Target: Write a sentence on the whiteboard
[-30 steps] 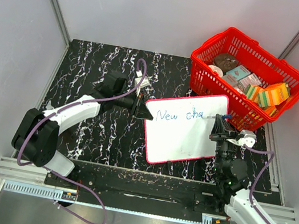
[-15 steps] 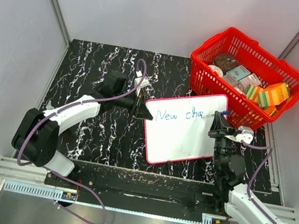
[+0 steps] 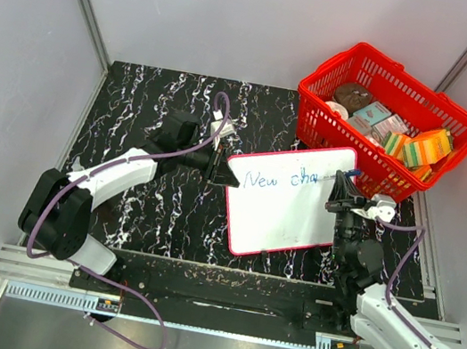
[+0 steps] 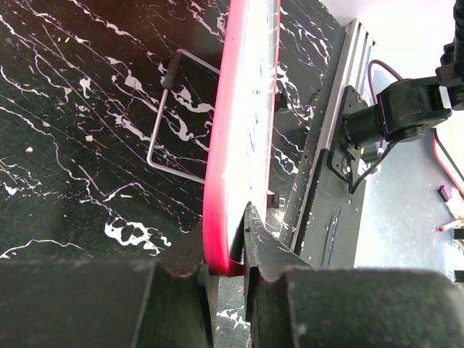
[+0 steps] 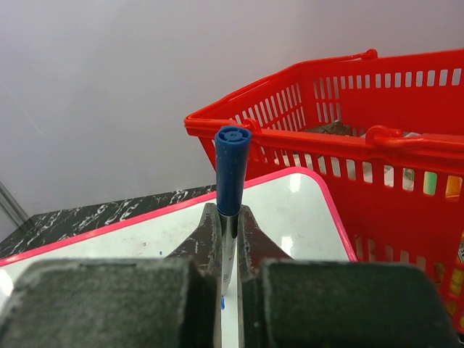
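Pinches the red-rimmed white whiteboard [image 3: 285, 213] by its left edge on the table [image 3: 161, 98] with the left tool [image 3: 218, 168], clamps a blue-capped marker [image 5: 232, 170] in the right tool [image 3: 338, 196], nudged nearer beside the unchanged blue "New cha" script [image 3: 282, 180], leaving words unwritten

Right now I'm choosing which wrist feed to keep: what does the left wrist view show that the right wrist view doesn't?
Only the left wrist view: the board edge-on, its red rim pinched in the left jaws, and a wire loop beside it. Only the right wrist view: the blue marker upright in the right jaws, the board's white face, and the red basket. Both: the board and the marbled table.
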Motion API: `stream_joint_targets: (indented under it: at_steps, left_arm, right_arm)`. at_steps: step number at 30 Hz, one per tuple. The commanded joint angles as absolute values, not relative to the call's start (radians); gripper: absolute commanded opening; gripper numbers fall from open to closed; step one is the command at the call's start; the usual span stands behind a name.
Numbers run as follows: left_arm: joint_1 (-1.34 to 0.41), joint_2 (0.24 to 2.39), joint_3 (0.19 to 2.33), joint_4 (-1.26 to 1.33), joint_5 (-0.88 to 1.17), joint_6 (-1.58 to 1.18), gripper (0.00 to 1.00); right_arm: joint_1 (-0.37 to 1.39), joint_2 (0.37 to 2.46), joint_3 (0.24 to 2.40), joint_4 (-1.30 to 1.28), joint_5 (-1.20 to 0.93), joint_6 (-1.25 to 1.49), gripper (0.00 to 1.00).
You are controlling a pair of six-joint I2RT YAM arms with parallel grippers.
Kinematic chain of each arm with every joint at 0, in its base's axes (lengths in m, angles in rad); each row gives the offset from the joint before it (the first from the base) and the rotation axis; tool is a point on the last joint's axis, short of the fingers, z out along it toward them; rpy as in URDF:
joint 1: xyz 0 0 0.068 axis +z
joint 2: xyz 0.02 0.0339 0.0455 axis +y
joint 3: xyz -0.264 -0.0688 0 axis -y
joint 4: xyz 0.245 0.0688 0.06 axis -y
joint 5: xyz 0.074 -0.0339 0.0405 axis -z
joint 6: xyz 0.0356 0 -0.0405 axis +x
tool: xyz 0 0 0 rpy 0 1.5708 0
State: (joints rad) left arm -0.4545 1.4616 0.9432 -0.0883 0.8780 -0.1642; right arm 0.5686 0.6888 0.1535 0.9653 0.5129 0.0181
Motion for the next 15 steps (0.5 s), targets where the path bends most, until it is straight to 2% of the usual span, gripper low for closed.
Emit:
stream_joint_targets:
  at_steps: [1,15]
  left_arm:
    - [-0.488,1.513,0.913,-0.201,0.653,0.092,0.0]
    - [-0.491,1.511,0.914,-0.206,0.65,0.094,0.0]
  right_arm:
    - [0.565,0.699,0.213,1.012,0.528,-0.029,0.0]
    - [0.566,0.746,0.225,1.068,0.572,-0.067,0.0]
